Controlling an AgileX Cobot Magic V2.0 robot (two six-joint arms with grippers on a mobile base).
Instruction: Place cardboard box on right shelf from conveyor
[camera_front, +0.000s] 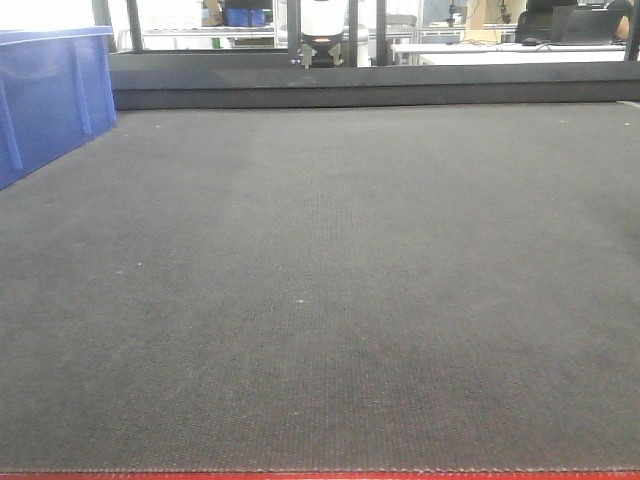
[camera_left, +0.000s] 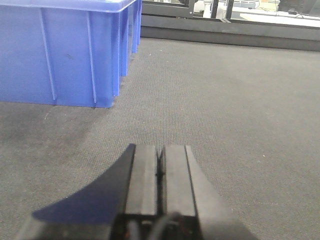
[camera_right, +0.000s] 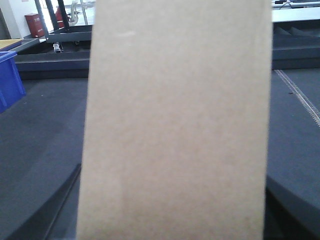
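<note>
While your right gripper (camera_right: 173, 200) clamps the cardboard box (camera_right: 175, 90), your left gripper (camera_left: 160, 170) hangs with fingers together over the conveyor (camera_left: 240, 100).

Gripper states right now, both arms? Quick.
Left gripper: closed, holding nothing.
Right gripper: closed on the cardboard box, with a finger at each side of it.

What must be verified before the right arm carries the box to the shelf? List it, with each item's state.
1. Grip: right gripper flanks the cardboard box on both sides: ok.
2. Box upright in the right wrist view: ok.
3. Left gripper shut, apart from the blue bin: ok.
4. Conveyor ahead shows no obstacle in the front view: ok.
5. Right shelf free: cannot tell, not in view.
</note>
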